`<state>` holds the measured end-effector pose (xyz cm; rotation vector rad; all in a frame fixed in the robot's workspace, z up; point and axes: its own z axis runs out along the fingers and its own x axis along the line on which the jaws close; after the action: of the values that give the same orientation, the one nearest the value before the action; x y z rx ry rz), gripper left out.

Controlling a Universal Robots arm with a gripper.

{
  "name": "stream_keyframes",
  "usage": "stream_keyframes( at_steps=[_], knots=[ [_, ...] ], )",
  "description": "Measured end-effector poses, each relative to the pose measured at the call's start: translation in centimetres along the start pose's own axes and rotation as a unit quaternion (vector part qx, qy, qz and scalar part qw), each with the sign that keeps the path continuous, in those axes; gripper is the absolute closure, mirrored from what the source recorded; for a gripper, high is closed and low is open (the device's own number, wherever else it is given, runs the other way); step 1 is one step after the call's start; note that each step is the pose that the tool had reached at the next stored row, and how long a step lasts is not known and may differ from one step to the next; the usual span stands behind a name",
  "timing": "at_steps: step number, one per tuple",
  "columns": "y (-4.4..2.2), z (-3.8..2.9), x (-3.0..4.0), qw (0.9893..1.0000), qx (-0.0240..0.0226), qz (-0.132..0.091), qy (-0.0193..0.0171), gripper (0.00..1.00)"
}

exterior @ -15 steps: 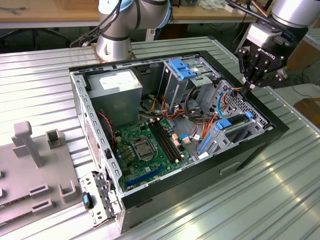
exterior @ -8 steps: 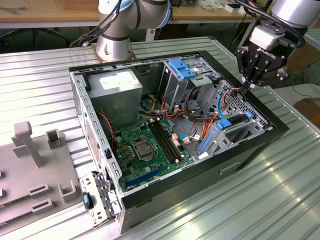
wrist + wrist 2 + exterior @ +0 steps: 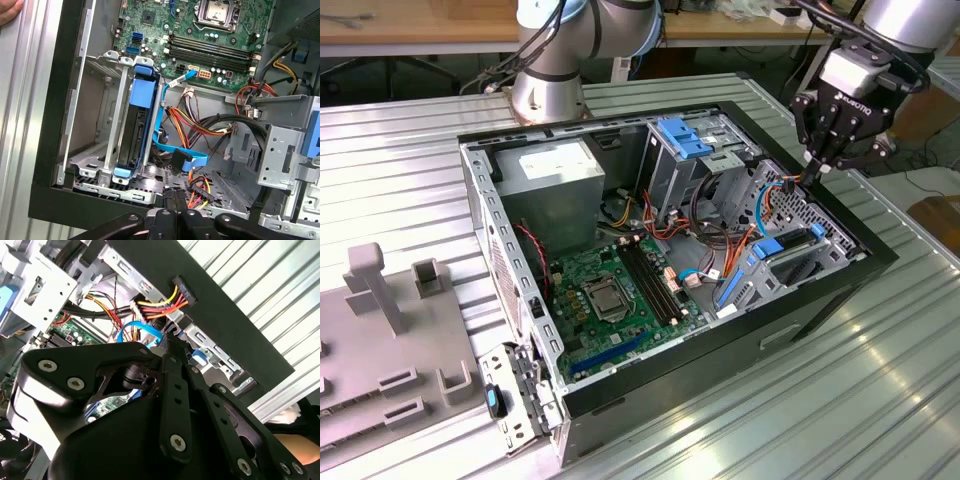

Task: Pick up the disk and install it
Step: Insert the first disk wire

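The end effector (image 3: 811, 172) hung pinched shut, seemingly empty, beside a loose power connector (image 3: 199, 192); the disk (image 3: 132, 140) sat near its tips, apparently seated in the drive cage (image 3: 95, 165); cabling would demand fine alignment.

Open black metal computer case (image 3: 740, 345) lies on its side on the ribbed silver desk (image 3: 800, 420). Inside I note a green motherboard (image 3: 610, 300). A grey power-supply box with white label (image 3: 555, 185) sits just beside it. A metal drive cage with blue plastic latch (image 3: 685, 150) is near that box. Red, yellow and orange wires (image 3: 192, 120) run beside a flat blue cable (image 3: 195, 159). A grey plastic fixture tray (image 3: 390, 340) sits at the exterior view's left, apart from the case.
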<state>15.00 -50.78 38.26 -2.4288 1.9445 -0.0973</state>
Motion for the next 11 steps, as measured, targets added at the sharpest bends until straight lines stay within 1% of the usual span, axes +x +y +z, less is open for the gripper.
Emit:
stream_keyframes(
  at_steps=[2, 3, 4, 10, 11],
  knots=[
    [-0.36, 0.04, -0.38, 1.0, -0.0006, -0.002, -0.0003, 0.89],
    [-0.71, 0.07, -0.5, 1.0, -0.0009, -0.002, -0.0004, 0.89],
    [-1.03, 0.11, -0.63, 1.0, -0.001, -0.008, -0.0008, 0.89],
    [-1.39, 0.19, -0.78, 0.9994, -0.0004, -0.034, -0.0026, 0.89],
    [-1.5, 0.24, -0.8, 0.9987, 0.0, -0.051, -0.0038, 0.89]
  ],
)
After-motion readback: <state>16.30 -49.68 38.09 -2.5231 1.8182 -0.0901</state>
